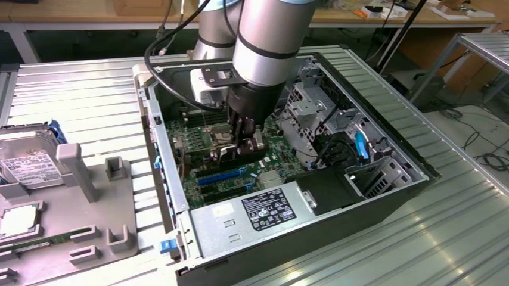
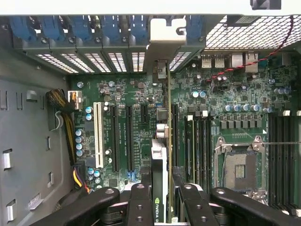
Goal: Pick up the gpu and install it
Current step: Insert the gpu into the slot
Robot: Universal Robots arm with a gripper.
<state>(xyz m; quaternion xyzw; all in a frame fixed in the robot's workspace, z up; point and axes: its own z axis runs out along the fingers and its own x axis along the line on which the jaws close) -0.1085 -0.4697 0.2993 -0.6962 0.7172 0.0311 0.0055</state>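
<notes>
1. Exterior view: the PC case [image 1: 318, 247] lies open on its side. Inside are the green motherboard [image 1: 188, 146], the power supply [image 1: 254, 217] with its label at the near end, and the drive cage [image 1: 306, 110] toward the exterior view's right.
2. The arm reaches down into the case. The gripper [image 1: 245, 146] is clenched on the gpu [image 1: 229, 157], which stands on edge over the board just beyond the blue slots [image 1: 223, 174]. Can't tell whether it is seated.
3. The gray fixture tray [image 1: 87, 196] sits at the exterior view's left. It holds the hard drive [image 1: 24, 164], a CPU [image 1: 18, 220] and a memory stick [image 1: 40, 243].
4. Everything sits on a ribbed metal table [image 1: 445, 238]. Wooden benches [image 1: 80, 15] run along the far side, and there are loose cables on the floor [image 1: 485, 158] at the exterior view's right.
5. Wrist view: the gripper [image 2: 163, 190] has black fingers [image 2: 140, 202] on both faces of the gpu [image 2: 160, 160], seen edge-on. The card's silver bracket [image 2: 162, 44] sits at the case's rear slot openings, among the blue clips [image 2: 70, 28].
6. On the motherboard [image 2: 141, 94], a white slot [image 2: 98, 136] and black slots lie to one side of the card. The empty CPU socket [image 2: 240, 169] and memory slots [image 2: 282, 160] lie to the other. A cable bundle [image 2: 61, 101] hangs by the case wall.
</notes>
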